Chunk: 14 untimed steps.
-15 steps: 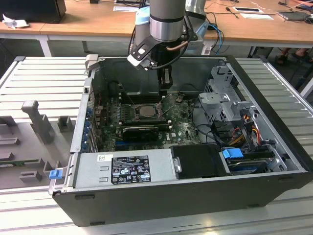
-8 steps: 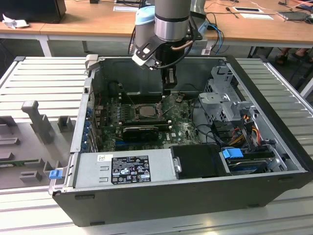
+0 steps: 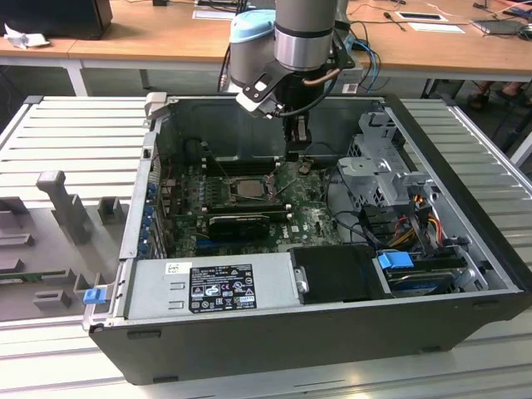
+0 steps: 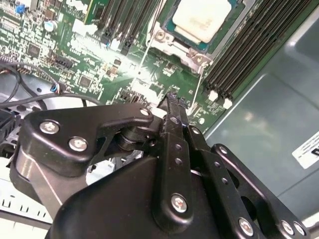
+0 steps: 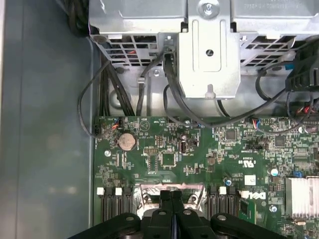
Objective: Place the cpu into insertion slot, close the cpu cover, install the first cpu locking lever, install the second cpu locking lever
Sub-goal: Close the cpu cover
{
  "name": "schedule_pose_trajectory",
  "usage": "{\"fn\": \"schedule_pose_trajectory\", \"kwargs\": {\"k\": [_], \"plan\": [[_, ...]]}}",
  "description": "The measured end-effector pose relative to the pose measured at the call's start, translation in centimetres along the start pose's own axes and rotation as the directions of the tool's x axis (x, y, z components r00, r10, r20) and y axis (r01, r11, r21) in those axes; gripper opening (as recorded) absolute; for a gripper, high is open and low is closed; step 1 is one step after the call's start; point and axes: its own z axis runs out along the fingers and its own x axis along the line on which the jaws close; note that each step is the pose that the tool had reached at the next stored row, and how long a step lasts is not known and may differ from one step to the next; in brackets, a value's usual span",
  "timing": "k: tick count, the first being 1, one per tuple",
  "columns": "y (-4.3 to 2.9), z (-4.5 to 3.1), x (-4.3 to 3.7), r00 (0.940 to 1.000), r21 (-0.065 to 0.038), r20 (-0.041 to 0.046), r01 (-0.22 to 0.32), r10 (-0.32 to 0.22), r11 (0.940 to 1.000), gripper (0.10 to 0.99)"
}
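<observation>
Exterior view, left to right: cpu (image 3: 243, 188) lay seated in insertion slot (image 3: 220, 194) on green board (image 3: 314, 218). gripper (image 3: 293, 155) hung just beside slot, on exterior view's right. In first wrist view, fingers (image 5: 165, 205) were pressed together, nothing seen between. In second wrist view, cpu cover (image 4: 169, 47) seemed down around cpu.

Judgement: cpu light, rigid, fragile, edges only. Thin wire lever (image 4: 197, 89) looked springy, best taken at free end.
</observation>
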Motion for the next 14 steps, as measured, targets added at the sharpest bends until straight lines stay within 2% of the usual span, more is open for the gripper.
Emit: {"fn": "schedule_pose_trajectory", "kwargs": {"k": [5,14], "plan": [[0.90,0.06,0.00,1.0000,0.000,-0.0002,0.001,-0.001,1.0000,0.106],[1.67,0.33,-0.01,1.0000,0.000,0.0011,0.001,-0.001,1.0000,0.106]]}}
